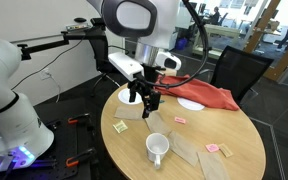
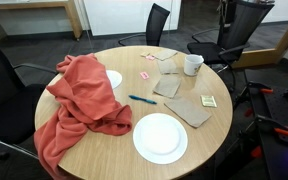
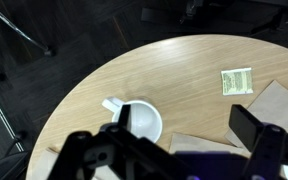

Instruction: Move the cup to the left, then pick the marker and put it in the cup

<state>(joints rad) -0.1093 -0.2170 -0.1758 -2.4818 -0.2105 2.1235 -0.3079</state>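
In an exterior view, the gripper (image 1: pixel 145 100) is hanging over the table (image 1: pixel 234 125), jaws spread, gripping nothing. The cup (image 1: pixel 157 148) is standing upright near the table's edge.

In an exterior view, the marker (image 2: pixel 141 99) is lying flat between the red cloth (image 2: pixel 79 105) and a brown napkin (image 2: pixel 191 109), well apart from the cup (image 2: pixel 193 64).

In the wrist view, the cup (image 3: pixel 141 122) is showing between the parted, blurred fingers (image 3: pixel 259 137).

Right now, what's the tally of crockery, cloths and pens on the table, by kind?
White plates: 2, one in the open, one half under the cloth
White mug: 1
Red cloth: 1
Marker: 1
Total: 5
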